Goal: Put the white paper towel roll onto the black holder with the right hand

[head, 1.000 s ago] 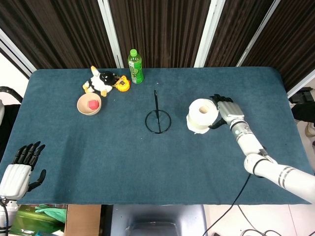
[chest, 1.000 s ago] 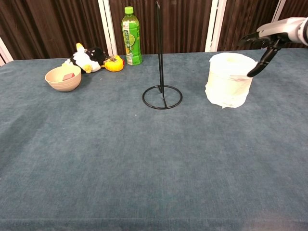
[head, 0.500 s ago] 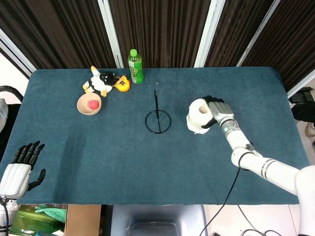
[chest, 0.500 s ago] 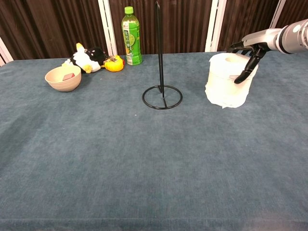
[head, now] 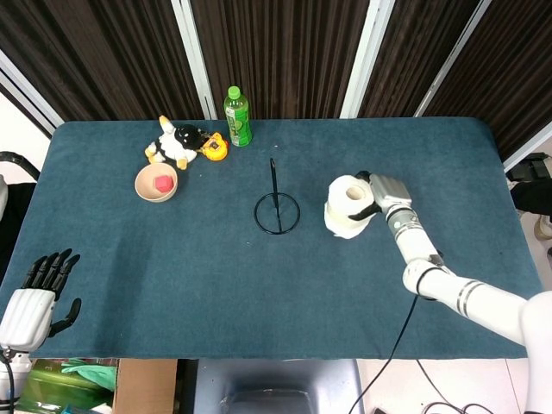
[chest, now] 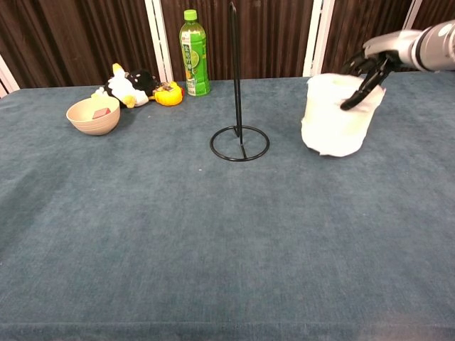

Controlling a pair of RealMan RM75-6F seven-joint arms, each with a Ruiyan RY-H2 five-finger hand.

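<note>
The right hand (head: 382, 191) grips the upper rim of the paper towel roll (head: 350, 205), its dark fingers (chest: 361, 77) hooked over the top edge on the side away from the holder (head: 277, 209), as the chest view shows. The roll appears tilted and partly raised, though whether its base is quite clear of the table (head: 259, 293) cannot be told. It sits to the right of the holder, apart from it, with bare cloth between. The holder is a thin upright rod on a ring base, so the lift probably has to carry the roll above the rod's tip before any sideways travel. The core hole should then be levelled and centred over the rod; a tilted roll is likely to catch the tip and tip the light stand. The grip on soft paper at one edge looks shallow, so a slow, steady lift seems wise. The left hand (head: 34, 297) rests idle at the near left corner, fingers spread, holding nothing. A bottle (head: 236, 116), bowl (head: 156, 182) and toys (head: 183, 143) stand well clear, at the far left.
</note>
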